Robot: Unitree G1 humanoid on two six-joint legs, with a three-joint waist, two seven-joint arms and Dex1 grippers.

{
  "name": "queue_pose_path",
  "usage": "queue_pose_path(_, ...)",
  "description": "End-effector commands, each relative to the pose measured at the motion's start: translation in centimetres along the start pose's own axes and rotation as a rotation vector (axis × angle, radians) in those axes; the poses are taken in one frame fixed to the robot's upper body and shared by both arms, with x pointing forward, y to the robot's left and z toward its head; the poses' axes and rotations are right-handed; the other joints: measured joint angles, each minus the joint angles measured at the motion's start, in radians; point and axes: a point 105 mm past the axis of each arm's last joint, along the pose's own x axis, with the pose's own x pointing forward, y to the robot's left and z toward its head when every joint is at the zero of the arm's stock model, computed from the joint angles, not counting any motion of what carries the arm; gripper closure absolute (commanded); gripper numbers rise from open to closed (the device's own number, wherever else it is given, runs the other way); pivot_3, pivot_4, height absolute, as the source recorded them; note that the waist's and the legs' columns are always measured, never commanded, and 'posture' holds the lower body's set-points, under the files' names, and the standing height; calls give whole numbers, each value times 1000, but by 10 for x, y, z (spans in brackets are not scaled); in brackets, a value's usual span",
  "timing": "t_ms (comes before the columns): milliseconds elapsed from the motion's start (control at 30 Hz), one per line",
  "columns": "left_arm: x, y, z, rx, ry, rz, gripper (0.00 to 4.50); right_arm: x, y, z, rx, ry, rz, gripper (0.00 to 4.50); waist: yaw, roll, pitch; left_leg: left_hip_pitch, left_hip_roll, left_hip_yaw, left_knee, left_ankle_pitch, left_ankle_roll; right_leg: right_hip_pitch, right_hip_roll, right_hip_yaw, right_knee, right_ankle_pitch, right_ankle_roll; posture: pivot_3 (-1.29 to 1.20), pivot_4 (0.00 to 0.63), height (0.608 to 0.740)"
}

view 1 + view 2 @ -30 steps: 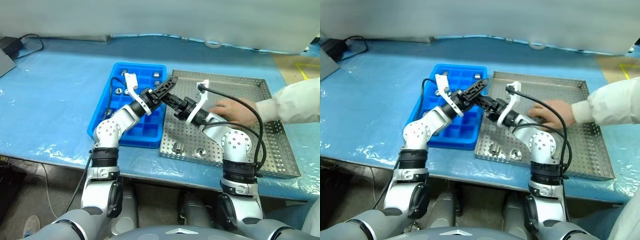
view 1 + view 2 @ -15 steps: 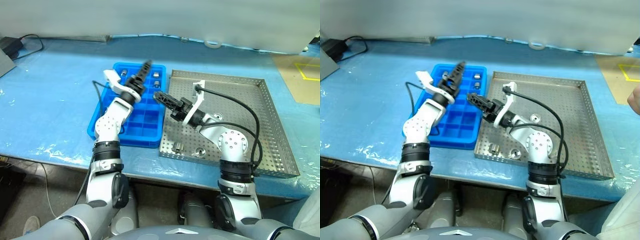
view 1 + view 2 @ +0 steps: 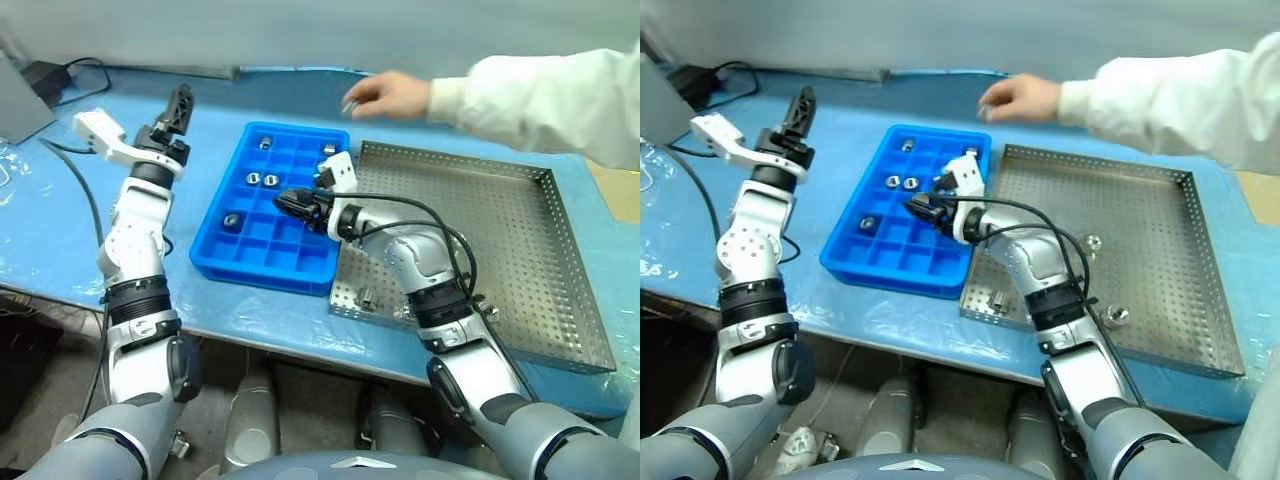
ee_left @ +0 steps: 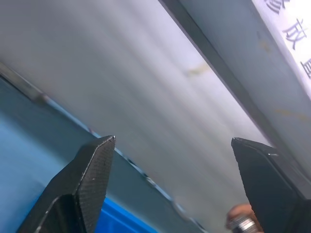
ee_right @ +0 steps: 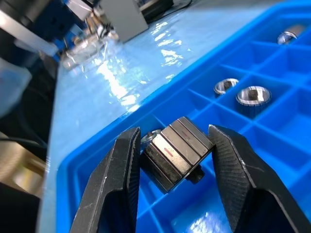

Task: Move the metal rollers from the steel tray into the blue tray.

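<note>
While one metal roller (image 5: 177,150) is sitting pinched between the two black fingers of the right claw (image 5: 176,167), the carrying step is reaching its end: the piece is hanging just over the compartments of the blue tray (image 3: 215,265), around the tray's middle. In the right wrist view the piece is looking dark and ridged, with a shinier bit showing behind it, so its exact shape is hard to judge. Several other rollers (image 3: 269,180) are already lying in separate squares of the blue tray, toward its far end and along the side nearer the table's left edge. More rollers (image 3: 1093,241) are still waiting on the perforated floor of the steel tray (image 3: 560,340), which is standing just beside the blue tray on the side toward the table's right edge; one (image 3: 996,298) is lying near that tray's front corner.

The next move, as I judge it, is calling for settling the held roller over an unfilled square, letting it drop, then swinging back to the steel tray for another.

The left claw (image 4: 177,182) is standing wide with nothing between its fingers, raised over the table near its far left corner, well apart from both trays. A person's hand (image 3: 390,95), in a white sleeve, is reaching over the table's far edge beyond the blue tray, holding something small and shiny.
</note>
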Motion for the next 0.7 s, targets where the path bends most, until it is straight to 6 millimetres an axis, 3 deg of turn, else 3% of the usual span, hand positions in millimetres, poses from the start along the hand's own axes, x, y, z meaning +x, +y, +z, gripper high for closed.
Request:
queue_pose_path(33,-4,-1,18,55,-53,-3,279,12,7,10,-131,-27,11,2746,8,0,0,0,0,0,0,0,0,0,0,0,1,0,1,309,150,740)
queue_pose_path(333,-15,-1,8,66,-34,27,279,18,5,-5,-211,23,7,2746,31,-1,0,0,0,-3,0,-1,1,0,0,0,5,0,0,332,150,740)
queue_pose_path(567,-6,-10,-15,30,24,-5,279,14,5,-3,-210,2,-6,522,28,-1,0,2,0,-3,0,0,0,-3,0,1,13,-5,4,279,150,740)
queue_pose_path(700,6,-19,-31,4,73,-57,279,0,-5,8,-169,-55,-54,522,23,-1,0,3,0,-3,0,1,-1,-2,0,2,15,-5,5,175,150,740)
